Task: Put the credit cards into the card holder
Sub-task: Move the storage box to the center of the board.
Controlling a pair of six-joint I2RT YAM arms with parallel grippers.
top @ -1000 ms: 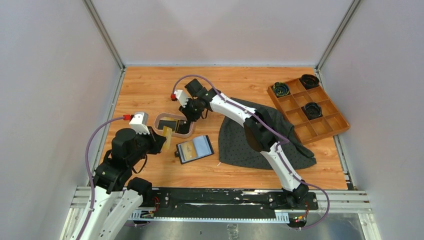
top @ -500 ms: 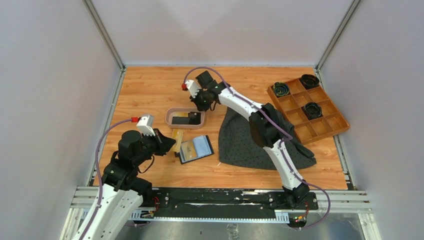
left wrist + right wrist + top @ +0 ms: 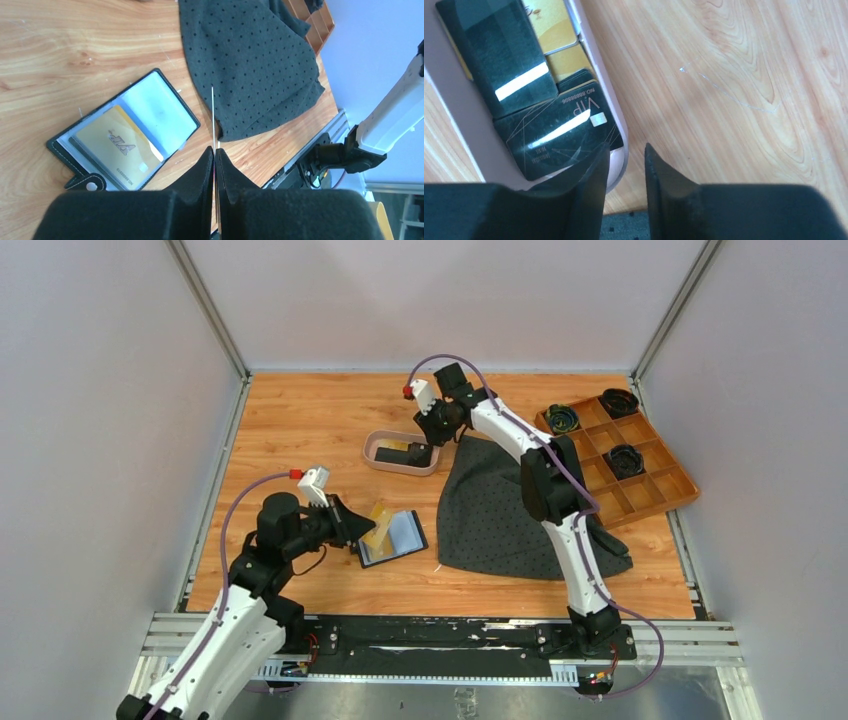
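the black card reads "vip" — its smaller print is too blurred.

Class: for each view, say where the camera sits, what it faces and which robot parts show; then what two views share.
Top external: above and behind the bases, facing the table; left arm and right arm show.
Left wrist: looks past the left gripper, shut on a gold card, at the card holder.
Right wrist: looks past the right gripper, open at the edge of the pinkish tray.
Shared: top and left wrist show the card holder.
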